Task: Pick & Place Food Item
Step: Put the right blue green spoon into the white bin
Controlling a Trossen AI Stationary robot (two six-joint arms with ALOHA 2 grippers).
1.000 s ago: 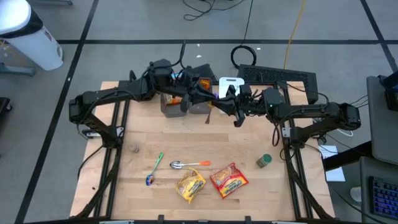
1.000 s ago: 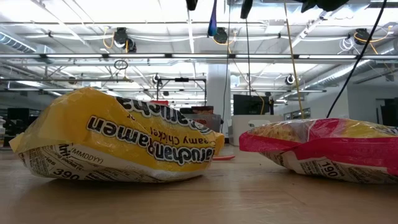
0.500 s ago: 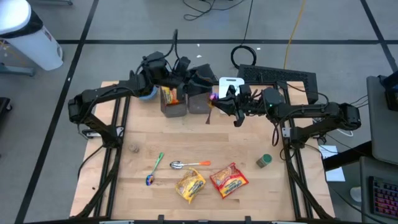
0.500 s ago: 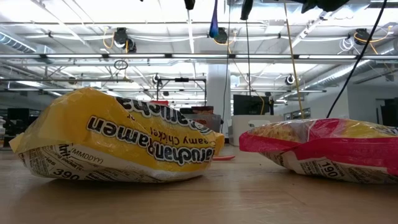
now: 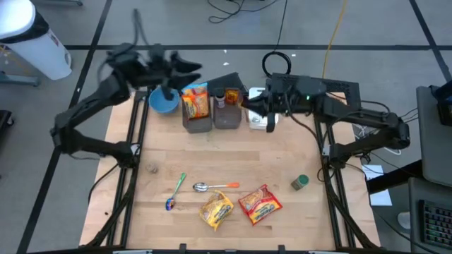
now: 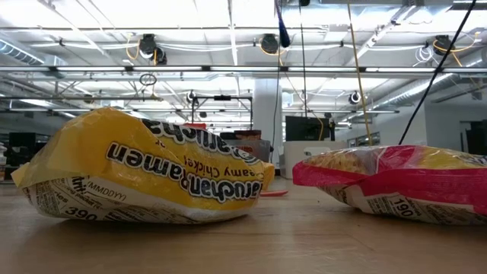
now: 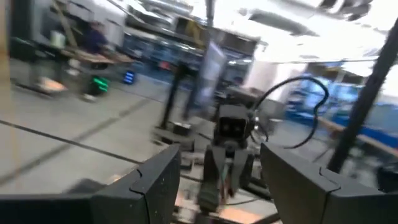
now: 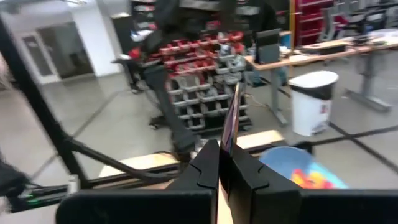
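My left gripper (image 5: 178, 68) (image 7: 221, 177) hovers open, holding nothing, high beyond the table's far left corner, above a blue bowl (image 5: 164, 103). An orange food packet (image 5: 196, 103) stands in the left of two grey bins (image 5: 198, 124). My right gripper (image 5: 247, 106) (image 8: 219, 155) is raised just right of the bins, shut on a thin flat strip (image 8: 230, 118). The strip's dark end (image 6: 283, 30) shows in the low view. A yellow ramen packet (image 5: 215, 210) (image 6: 144, 171) and a red one (image 5: 260, 203) (image 6: 396, 183) lie flat near the table's front edge. My right gripper pinches the thin strip between its two shut fingers, at the part (image 8: 225, 144) just past their tips. The fingers come level from the table's right. The strip is lifted clear of the table and bins; which end is held, I cannot tell.
The right grey bin (image 5: 227, 118) holds a bottle. A white object (image 5: 260, 120) lies under my right gripper. Two spoons (image 5: 174, 192) (image 5: 214, 186), a small round piece (image 5: 151, 168) and a green can (image 5: 300, 183) lie on the table. A keyboard (image 5: 318, 86) sits behind.
My left gripper has opened over the right grey bin, leaving the strip in my right gripper, then swung up and toward the table's far left corner. My right gripper has risen and drawn back toward the far right, staying shut on the strip.
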